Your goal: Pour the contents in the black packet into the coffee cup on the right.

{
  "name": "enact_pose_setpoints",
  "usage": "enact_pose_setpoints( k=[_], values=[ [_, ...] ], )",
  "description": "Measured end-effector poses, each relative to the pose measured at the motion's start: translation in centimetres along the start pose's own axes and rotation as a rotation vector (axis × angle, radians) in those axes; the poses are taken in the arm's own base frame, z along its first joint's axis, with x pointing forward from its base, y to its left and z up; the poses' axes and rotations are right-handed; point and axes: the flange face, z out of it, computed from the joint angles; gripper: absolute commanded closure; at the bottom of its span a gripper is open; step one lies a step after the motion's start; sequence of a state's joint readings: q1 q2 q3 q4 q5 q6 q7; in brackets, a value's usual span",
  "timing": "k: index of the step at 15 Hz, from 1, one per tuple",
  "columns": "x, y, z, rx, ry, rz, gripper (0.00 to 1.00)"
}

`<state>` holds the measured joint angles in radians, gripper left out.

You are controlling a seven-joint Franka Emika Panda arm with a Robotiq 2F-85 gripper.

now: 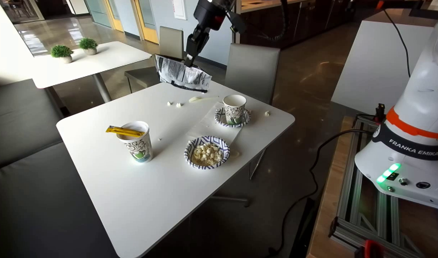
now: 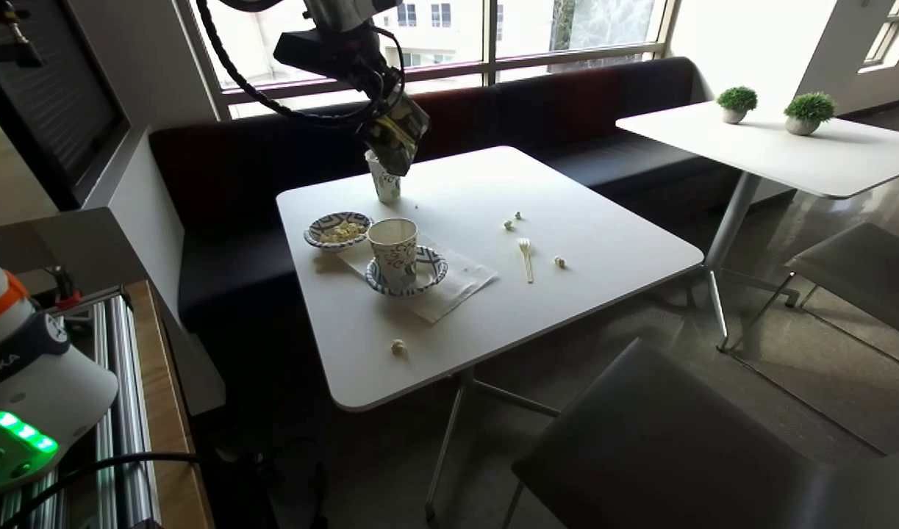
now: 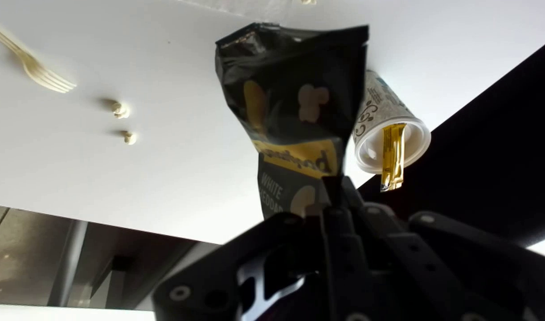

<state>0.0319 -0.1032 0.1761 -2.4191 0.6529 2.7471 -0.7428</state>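
Aim comes first: the step, as I judge it, is to bring the black packet (image 1: 183,75) over the coffee cup (image 1: 235,107), which stands right of centre in an exterior view, set in a patterned paper bowl (image 1: 219,119). The gripper (image 1: 188,62) is clamped on the packet, holding it aloft in the upper middle of that frame, up and left of the cup — in the wrist view it partly covers a second paper cup (image 3: 381,104). I would line up whichever end is open with the coffee cup's mouth, go low without nudging the rim, then tip slowly with small shakes; the contents are probably light and could scatter. Which end is open, and how much is inside, I cannot tell.

The packet looks creased and bowed — whitish with dark print in that exterior view, glossy black with a yellow band and popcorn artwork in the wrist view.
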Motion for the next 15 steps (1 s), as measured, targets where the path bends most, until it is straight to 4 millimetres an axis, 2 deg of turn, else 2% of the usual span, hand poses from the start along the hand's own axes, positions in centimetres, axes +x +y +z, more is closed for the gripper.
enact_pose_setpoints(
  k=[3,15],
  values=[
    [-2.4,2.5,-2.1,0.019,0.033,0.038,0.99],
    [-2.8,2.3,-2.3,0.024,0.034,0.039,0.99]
  ],
)
